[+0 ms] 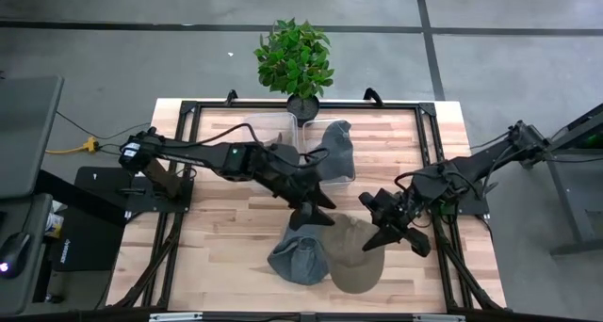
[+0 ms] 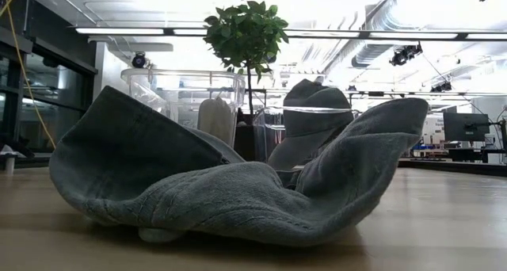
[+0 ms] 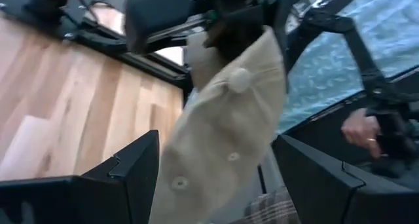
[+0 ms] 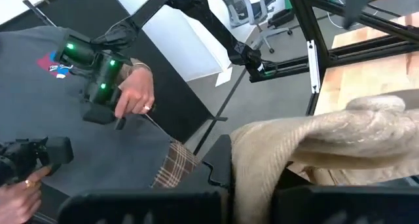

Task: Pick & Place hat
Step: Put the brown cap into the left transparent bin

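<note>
Two tools are on the tan cap [image 1: 356, 256]: right tool [image 1: 394, 230] clamps its edge, left tool [image 1: 312, 216] sits open beside it. No readable logo anywhere; its brim points at the bench [image 1: 226, 242] front edge.

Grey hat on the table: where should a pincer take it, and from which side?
Pinch a raised edge fold of the grey hat, coming down from above with the left pincer, on the side away from the tan cap. It lies crumpled, edges curled up; the middle is flat.
</note>
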